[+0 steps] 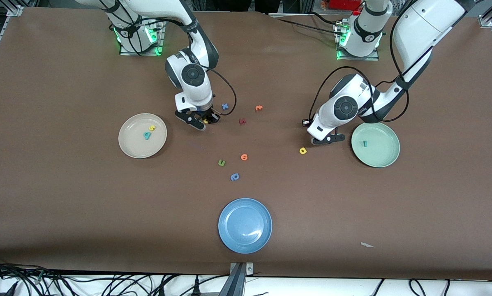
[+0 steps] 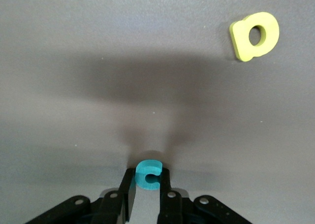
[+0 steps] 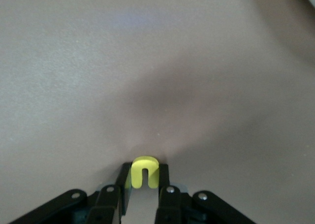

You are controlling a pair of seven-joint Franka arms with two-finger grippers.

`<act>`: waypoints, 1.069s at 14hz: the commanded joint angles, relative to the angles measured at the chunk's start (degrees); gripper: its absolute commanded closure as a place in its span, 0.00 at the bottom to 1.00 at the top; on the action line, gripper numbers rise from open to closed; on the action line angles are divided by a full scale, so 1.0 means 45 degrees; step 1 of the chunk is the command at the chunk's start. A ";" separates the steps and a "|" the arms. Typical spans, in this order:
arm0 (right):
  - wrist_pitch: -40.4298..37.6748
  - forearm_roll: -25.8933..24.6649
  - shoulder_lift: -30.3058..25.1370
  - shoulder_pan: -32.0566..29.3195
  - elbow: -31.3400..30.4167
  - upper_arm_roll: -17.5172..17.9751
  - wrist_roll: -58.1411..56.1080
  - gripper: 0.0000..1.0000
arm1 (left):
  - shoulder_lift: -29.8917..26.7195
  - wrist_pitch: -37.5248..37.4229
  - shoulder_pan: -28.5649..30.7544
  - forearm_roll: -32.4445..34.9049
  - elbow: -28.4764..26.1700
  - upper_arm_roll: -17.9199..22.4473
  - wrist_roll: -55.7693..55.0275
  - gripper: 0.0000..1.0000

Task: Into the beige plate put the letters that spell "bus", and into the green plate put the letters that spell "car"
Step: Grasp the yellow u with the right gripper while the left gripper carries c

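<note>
left gripper (image 2: 146, 194) low at the table, beside the green plate (image 1: 375, 144), pinching teal "c" (image 2: 147, 175) | right gripper (image 3: 144, 194) low, toward the right arm's end from that plate, pinching yellow "u" (image 3: 144, 173)

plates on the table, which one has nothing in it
The blue plate, nearest the front camera. The beige plate holds two letters, and the green plate holds one teal letter.

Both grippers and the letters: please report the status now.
Left gripper shut on teal c, beside green plate. Right gripper shut on yellow u, near beige plate. Yellow a on table. Nothing in the way.
</note>
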 commanded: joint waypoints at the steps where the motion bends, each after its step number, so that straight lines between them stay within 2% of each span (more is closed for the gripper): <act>1: 0.0082 0.0149 -0.0060 -0.0062 -0.0291 0.0068 -0.0248 0.98 | -0.0315 -0.0649 0.0054 0.0445 0.0512 -0.0018 -0.0218 0.88; 3: -0.0073 0.0149 -0.0390 -0.0062 -0.0232 -0.0009 -0.0559 0.98 | -0.0335 -0.1935 0.0132 0.0445 0.1447 -0.0038 -0.0043 0.88; 4: -0.0635 0.0130 -0.0682 -0.0082 -0.0174 -0.0319 -0.0986 0.98 | -0.0335 -0.2541 0.0210 0.0445 0.1974 -0.0038 0.0228 0.88; 7: -0.2667 0.0129 -0.1814 -0.0082 -0.0212 -0.2093 -0.4300 0.98 | -0.0315 -0.3736 0.1124 0.0425 0.2954 -0.0018 0.1593 0.88; 11: -0.3570 0.0149 -0.2287 -0.0101 -0.0641 -0.4243 -0.8150 0.95 | -0.0315 -0.4186 0.2727 0.0580 0.3287 0.0040 0.3995 0.88; 12: -0.3493 0.0149 -0.2267 -0.0102 -0.0855 -0.4596 -0.8816 0.88 | -0.0315 -0.4323 0.3059 0.0775 0.3307 0.0098 0.4542 0.88; 13: -0.3492 0.0168 -0.2248 -0.0121 -0.0896 -0.4793 -0.9132 0.52 | -0.0296 -0.4383 0.3391 0.1144 0.3288 0.0176 0.5070 0.88; 14: -0.3550 0.0169 -0.2248 -0.0160 -0.0896 -0.4873 -0.9193 0.01 | -0.0238 -0.4403 0.3665 0.1496 0.3288 0.0254 0.5539 0.88; 15: -0.3609 0.0169 -0.2306 -0.0141 -0.0838 -0.4873 -0.9175 0.00 | -0.0179 -0.4461 0.3842 0.1693 0.3288 0.0391 0.5950 0.88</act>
